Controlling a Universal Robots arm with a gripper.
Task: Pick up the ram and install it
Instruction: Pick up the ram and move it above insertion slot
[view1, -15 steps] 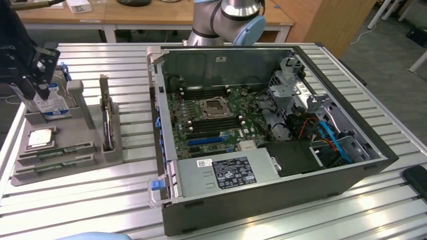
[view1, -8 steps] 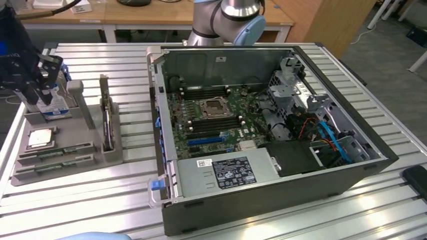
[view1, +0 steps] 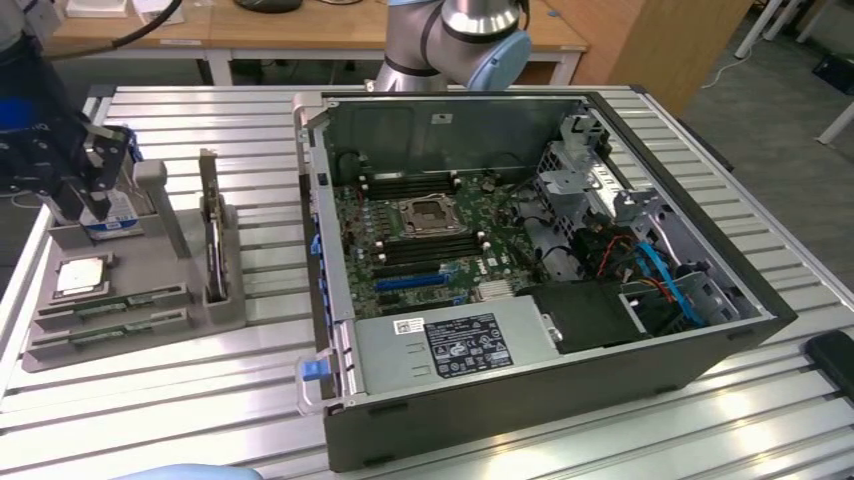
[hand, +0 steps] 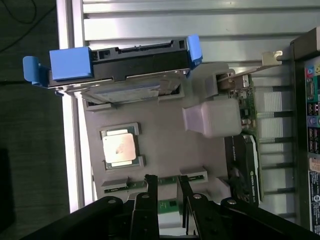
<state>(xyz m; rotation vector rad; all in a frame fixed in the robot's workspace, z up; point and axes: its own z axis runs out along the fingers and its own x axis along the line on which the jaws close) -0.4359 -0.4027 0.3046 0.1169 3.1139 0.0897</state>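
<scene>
Over the tray: the pincer (view1: 83, 205) hangs above the grey tray (view1: 150, 262) at the exterior view's left side of the table (view1: 160, 420), touching nothing on it.
Pincer state: released, with the fingers apart and a gap between them, grasping nothing.
Ram: 2 green sticks lie side by side in grooves at the tray end farthest from the hard drive (view1: 114, 222). The ram (hand: 167, 207) shows through the gap between the fingers in the wrist view, untouched.
Neighbours: the processor chip (view1: 80, 275) lies flat between the drive and the sticks. The expansion card (view1: 210, 235) stands upright along the tray side nearer the computer case (view1: 601, 400).
Step in hand: this looks like lining up for the pick. No part of the install shows, and the memory slots (view1: 424, 252) look unfilled as far as can be told.
Alignment: in my judgement, the gap should be squared across the stick's thin faces, with 1 finger on each side, at mid-length.
Descent: it should come straight down, and only far enough to catch the exposed edge above the groove.
Grip: firm but light, on the board rather than the chips.
Lift: vertical and unhurried until the stick clears the groove walls.
Risk: the 2 sticks sit close together, so a finger set off-centre could land on the other stick or a groove wall and tilt the board.
</scene>
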